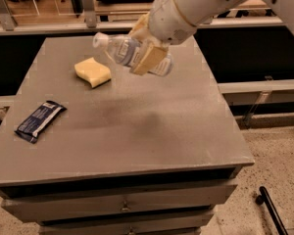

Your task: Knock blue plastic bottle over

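The blue plastic bottle (121,49), clear with a white cap and a pale label, is held in the air above the grey table (137,131). It is tipped almost flat, cap pointing left. My gripper (146,54) is shut on the bottle's body, with one tan finger (148,58) across its front. The white arm reaches in from the upper right. The bottle touches nothing on the table.
A yellow sponge (92,72) lies on the table's far left, just below and left of the bottle's cap. A flat dark-blue wrapper packet (40,120) lies near the left edge. Drawers sit under the table front. A black bar (270,210) lies on the floor at right.
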Tool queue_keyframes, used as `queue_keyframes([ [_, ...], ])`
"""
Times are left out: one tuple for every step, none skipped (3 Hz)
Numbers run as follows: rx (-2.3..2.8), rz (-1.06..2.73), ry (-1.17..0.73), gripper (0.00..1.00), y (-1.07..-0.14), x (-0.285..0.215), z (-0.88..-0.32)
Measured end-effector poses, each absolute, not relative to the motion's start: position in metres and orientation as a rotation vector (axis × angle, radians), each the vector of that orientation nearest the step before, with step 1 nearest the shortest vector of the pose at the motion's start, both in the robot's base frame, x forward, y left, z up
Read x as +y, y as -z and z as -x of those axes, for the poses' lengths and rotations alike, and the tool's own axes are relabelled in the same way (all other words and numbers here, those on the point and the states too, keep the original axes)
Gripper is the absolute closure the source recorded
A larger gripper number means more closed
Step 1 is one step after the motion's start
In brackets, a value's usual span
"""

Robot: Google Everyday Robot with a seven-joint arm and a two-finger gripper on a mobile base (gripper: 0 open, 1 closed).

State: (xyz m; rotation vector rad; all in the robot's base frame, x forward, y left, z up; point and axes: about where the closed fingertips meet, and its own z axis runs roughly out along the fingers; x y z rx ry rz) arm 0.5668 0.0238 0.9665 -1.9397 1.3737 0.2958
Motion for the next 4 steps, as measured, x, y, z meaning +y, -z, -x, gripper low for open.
queue_keyframes([
  [1.327,2.109,-0.146,1.0,-0.966,0.046,-0.561],
  [1.278,2.207,0.016,0.85,-0.962,0.071,-0.557],
  [1.163,2.325,0.199,0.54,-0.916,0.102,-0.568],
  [1.108,2.424,0.213,0.31,-0.889,0.119,-0.575],
])
